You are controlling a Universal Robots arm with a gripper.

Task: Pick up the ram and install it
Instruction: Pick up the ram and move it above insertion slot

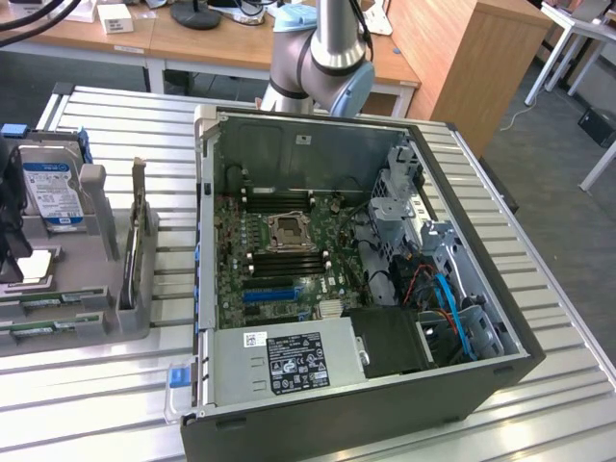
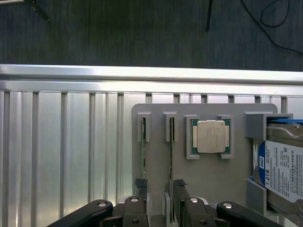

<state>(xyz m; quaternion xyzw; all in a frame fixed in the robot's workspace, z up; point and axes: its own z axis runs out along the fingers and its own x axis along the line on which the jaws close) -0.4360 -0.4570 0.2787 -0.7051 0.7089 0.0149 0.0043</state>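
Two ram sticks stand on edge in a grey holder (image 2: 208,179): one green stick (image 2: 143,151) and a second one (image 2: 171,156) beside it. My gripper (image 2: 160,185) hovers over their near ends, open, and holds nothing. One fingertip (image 2: 140,183) lines up with the first stick and the other (image 2: 179,183) sits just past the second. In the exterior view the sticks (image 1: 38,308) lie in the holder (image 1: 115,318) on that view's left. The open computer case (image 1: 366,385) shows the motherboard's long black memory slots (image 1: 289,260).
In the holder are also a processor chip (image 2: 211,136) and a hard drive (image 2: 284,170). The slatted aluminium table (image 2: 61,151) ends at an edge with dark floor beyond. Inside the case are a blue expansion slot (image 1: 268,292), a power supply (image 1: 289,361) and cables (image 1: 448,298).
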